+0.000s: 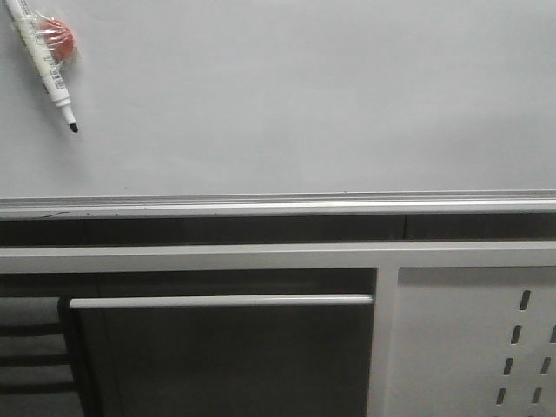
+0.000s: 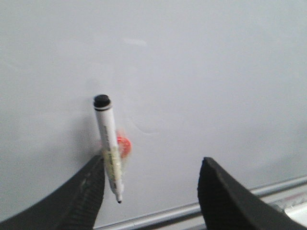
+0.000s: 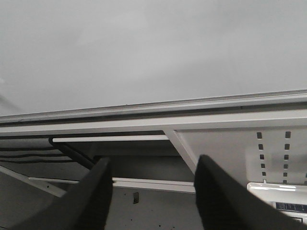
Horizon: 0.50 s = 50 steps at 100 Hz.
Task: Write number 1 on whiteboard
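Observation:
The whiteboard fills the upper front view, with its silver rail along the lower edge. No number 1 stroke shows on it. A white marker with a black tip hangs slanted at the board's top left, against a red round magnet. In the left wrist view my left gripper is open in front of the board. The marker lies just beside the inner edge of one finger; no grip shows. My right gripper is open and empty, low before the rail.
Below the rail is a dark gap, a white metal frame bar and a grey perforated panel at the lower right. Black bars run under the frame. Neither arm shows in the front view.

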Tool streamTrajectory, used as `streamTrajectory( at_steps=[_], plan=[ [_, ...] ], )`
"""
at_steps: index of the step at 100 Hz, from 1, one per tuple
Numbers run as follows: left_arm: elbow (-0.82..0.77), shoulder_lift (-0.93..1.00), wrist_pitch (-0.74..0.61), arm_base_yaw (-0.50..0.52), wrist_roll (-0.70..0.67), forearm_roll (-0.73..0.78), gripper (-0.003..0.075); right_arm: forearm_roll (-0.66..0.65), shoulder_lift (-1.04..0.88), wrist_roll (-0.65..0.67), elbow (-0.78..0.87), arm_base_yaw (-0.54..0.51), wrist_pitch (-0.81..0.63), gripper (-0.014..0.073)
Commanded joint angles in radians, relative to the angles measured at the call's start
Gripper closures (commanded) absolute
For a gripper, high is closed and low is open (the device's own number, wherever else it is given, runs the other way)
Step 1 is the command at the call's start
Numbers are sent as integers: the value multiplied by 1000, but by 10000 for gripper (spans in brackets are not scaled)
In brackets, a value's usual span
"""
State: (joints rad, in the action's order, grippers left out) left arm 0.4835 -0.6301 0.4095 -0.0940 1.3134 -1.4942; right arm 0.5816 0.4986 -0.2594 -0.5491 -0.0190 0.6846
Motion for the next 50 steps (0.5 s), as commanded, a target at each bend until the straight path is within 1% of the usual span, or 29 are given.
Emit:
streamTrajectory(
  at_steps=[1,8,12,16,33,42,50],
  plan=[
    [19,-66,-39,-2,105,-141,335,29,13,-13,-38,-3,-65,241],
    [22,-124,-23,-2,130,-163,335,29,13,-13,-38,-3,-65,241],
    [24,-158,-9,-2,167,-178,335,29,13,-13,-38,-3,-67,241],
    [24,-184,-4,-2,202,-215,335,29,13,-13,-38,-3,-72,241],
    [24,-310,108,-2,339,-365,335,29,13,-13,-38,-3,-86,241],
    [35,-355,107,-2,352,-364,335,29,13,-13,-38,-3,-86,241],
    [45,-391,140,-2,364,-364,335,29,13,-13,-38,-3,-90,241]
  ],
)
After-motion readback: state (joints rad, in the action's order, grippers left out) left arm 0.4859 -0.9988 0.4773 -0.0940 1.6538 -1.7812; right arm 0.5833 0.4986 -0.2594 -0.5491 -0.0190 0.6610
